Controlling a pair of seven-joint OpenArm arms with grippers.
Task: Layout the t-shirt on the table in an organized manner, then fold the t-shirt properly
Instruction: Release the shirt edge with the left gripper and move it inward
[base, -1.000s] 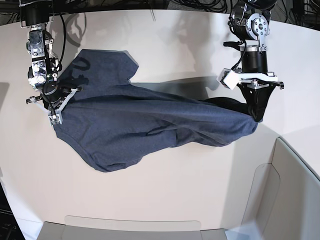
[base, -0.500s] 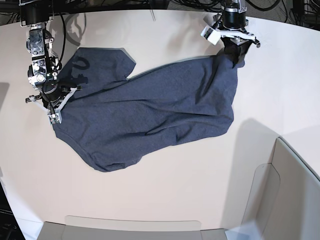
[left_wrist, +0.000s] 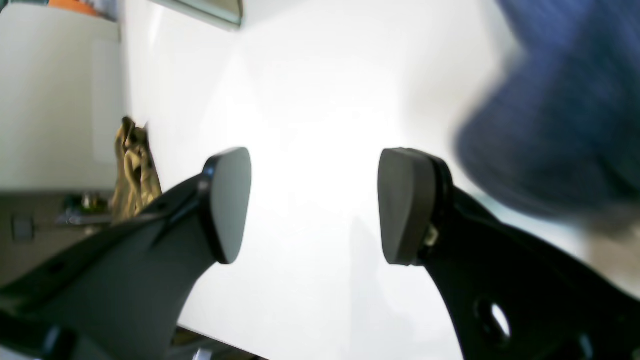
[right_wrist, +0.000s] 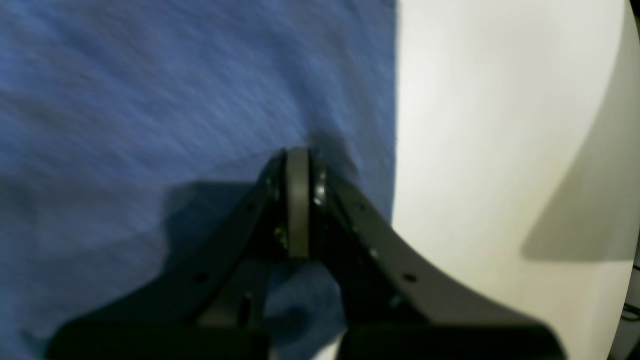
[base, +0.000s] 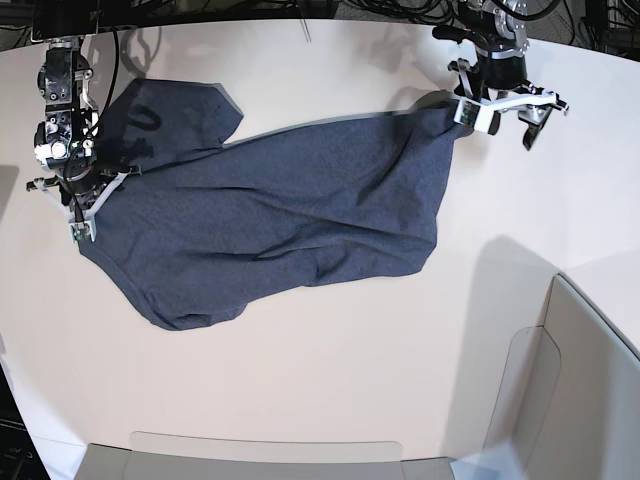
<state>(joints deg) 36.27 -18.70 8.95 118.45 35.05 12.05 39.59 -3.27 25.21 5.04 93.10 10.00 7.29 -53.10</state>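
Left gripper (left_wrist: 315, 205), left wrist view: jaws spread, nothing between; t-shirt (left_wrist: 560, 115) off to its right, blurred. My worry: that corner slumps and bunches.

Right wrist view: right gripper (right_wrist: 298, 210) pinched shut on t-shirt (right_wrist: 150, 100), bare table (right_wrist: 500, 125) to its right. A tug could skew it.

Base view: t-shirt (base: 280, 220) held by the right gripper only, rumpled. Table (base: 330, 380) plenty roomy; grey panels (base: 590, 380) at the near corner.

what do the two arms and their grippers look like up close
Both arms are black and silver metal with black cables along them. The left gripper has matte black fingers ending in flat rounded dark grey pads. The right gripper has matching black fingers dotted with small holes.
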